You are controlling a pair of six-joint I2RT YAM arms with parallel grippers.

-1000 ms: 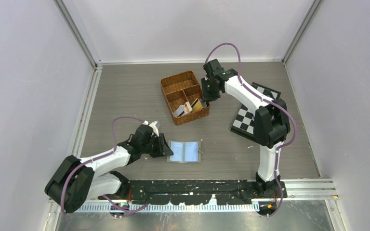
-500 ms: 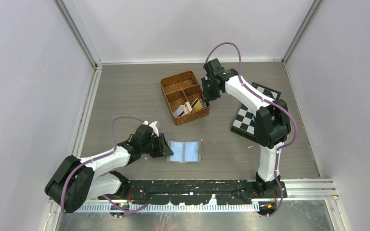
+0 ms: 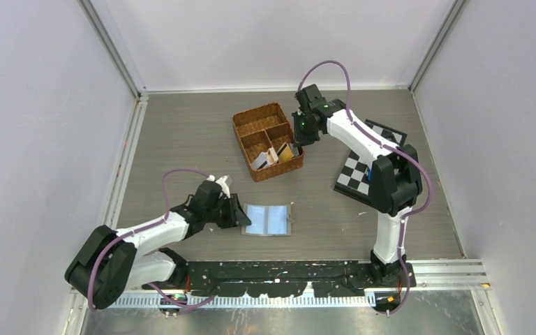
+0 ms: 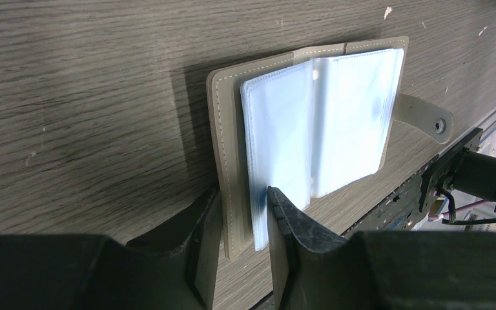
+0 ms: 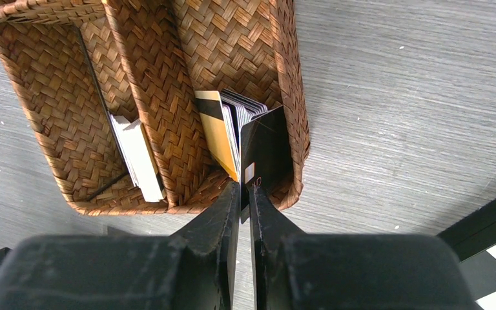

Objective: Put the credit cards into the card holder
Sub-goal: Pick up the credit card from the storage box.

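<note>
In the basket's (image 5: 289, 77) 5 o'clock corner, right claw (image 5: 244, 191) has just narrowed onto a dark card (image 5: 268, 148), so the pick looks secured, lift next; left claw (image 4: 241, 208) stands part open astride the open holder's (image 4: 336, 116) edge, 6 o'clock of basket.

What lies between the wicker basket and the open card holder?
Nothing. In the top view, only bare table separates the wicker basket from the card holder.
</note>
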